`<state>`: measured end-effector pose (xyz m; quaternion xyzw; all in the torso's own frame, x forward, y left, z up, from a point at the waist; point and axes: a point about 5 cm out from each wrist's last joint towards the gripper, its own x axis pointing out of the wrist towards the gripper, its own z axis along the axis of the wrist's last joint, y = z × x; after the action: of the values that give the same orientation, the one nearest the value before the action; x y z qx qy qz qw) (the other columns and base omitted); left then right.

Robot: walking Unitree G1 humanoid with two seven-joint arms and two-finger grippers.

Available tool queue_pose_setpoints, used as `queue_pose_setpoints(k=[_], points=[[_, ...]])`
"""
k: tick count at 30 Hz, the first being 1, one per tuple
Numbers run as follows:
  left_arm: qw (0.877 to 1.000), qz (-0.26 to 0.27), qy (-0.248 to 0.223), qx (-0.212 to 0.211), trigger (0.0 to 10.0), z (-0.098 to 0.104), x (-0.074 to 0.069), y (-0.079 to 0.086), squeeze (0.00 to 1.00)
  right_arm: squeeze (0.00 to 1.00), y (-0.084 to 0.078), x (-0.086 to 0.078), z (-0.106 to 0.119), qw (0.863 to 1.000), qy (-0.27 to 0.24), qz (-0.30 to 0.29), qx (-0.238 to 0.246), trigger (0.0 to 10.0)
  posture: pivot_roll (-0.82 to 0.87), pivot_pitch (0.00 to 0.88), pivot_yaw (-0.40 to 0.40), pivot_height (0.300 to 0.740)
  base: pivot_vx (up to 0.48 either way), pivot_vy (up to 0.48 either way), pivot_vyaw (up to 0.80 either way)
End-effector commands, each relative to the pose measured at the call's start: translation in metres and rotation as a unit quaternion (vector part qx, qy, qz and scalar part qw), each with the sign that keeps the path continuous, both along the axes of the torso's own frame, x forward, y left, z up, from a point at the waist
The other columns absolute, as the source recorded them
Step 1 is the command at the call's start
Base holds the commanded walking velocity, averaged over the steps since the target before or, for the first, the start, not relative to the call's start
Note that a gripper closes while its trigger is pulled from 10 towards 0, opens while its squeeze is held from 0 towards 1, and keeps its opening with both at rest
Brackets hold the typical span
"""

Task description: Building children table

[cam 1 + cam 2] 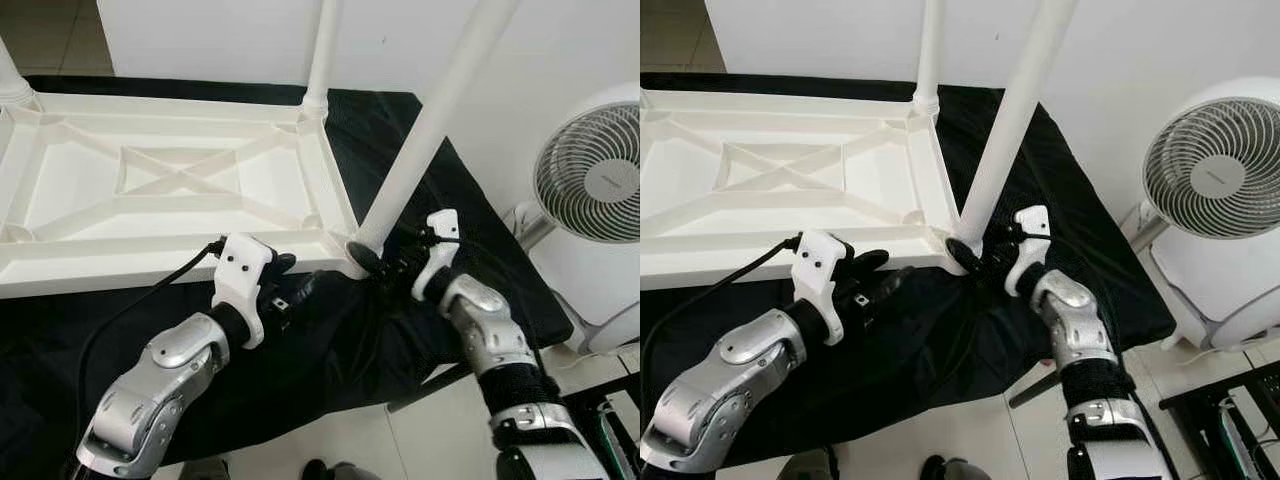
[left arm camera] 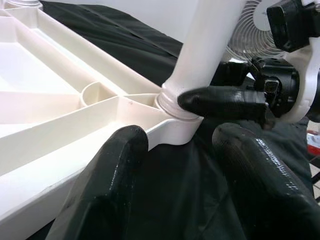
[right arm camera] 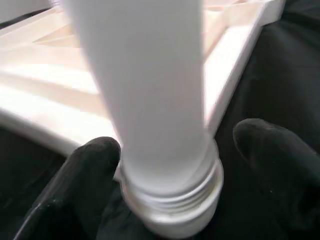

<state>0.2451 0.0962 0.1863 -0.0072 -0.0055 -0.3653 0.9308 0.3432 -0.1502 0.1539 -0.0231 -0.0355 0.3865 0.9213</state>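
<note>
Standing: three legs [image 1: 430, 130] on one tabletop [image 1: 150, 180].

Both my arms: silver metal shells, black joints, black ribbed cuff on the right forearm. White plastic wrist mounts with small dark screw holes. Black cable [image 1: 130, 310] loops to left mount. Fingers [image 2: 112, 190] long, black, rubbery, finely textured.

Both eye views look forward and down from the head onto the tabletop [image 1: 170, 190] on the black cloth [image 1: 400, 130], fan [image 1: 1210, 180] at right. The left wrist view looks closely along its fingers [image 2: 107, 175] at the corner leg [image 2: 210, 45]. The right wrist view sits nearer that same leg [image 3: 150, 90], which all views share
</note>
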Motion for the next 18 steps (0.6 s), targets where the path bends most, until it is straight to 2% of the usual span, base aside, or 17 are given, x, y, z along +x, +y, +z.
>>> queue_pose_setpoints(k=[1, 4, 8, 13, 18], points=[[0.999, -0.032, -0.003, -0.003, 10.0, 0.001, -0.004, -0.004, 0.00, 0.00, -0.002, 0.001, -0.001, 1.000, -0.003, 0.021, -0.018, 10.0, 0.22, 0.115, -0.144, 0.740, 0.000, 0.000, 0.00], [0.999, -0.032, -0.004, -0.003, 10.0, 0.001, -0.004, -0.004, 0.00, 0.00, -0.001, 0.005, 0.001, 0.999, -0.005, 0.031, -0.025, 10.0, 0.22, 0.111, -0.143, 0.740, 0.000, 0.000, 0.00], [0.999, -0.033, -0.008, -0.002, 10.0, 0.003, -0.003, -0.005, 0.00, 0.00, 0.009, 0.023, 0.013, 0.998, -0.018, 0.038, -0.035, 10.0, 0.23, 0.099, -0.143, 0.740, 0.000, 0.000, 0.00], [0.999, -0.033, -0.009, -0.002, 10.0, 0.003, -0.003, -0.005, 0.00, 0.00, 0.020, 0.027, 0.014, 0.997, -0.020, 0.051, -0.046, 10.0, 0.23, 0.099, -0.143, 0.740, 0.000, 0.000, 0.00], [0.999, -0.033, -0.010, -0.002, 10.0, 0.004, -0.002, -0.006, 0.00, 0.00, 0.037, 0.027, 0.005, 0.996, -0.004, 0.067, -0.064, 10.0, 0.23, 0.104, -0.139, 0.740, 0.000, 0.000, 0.00]])
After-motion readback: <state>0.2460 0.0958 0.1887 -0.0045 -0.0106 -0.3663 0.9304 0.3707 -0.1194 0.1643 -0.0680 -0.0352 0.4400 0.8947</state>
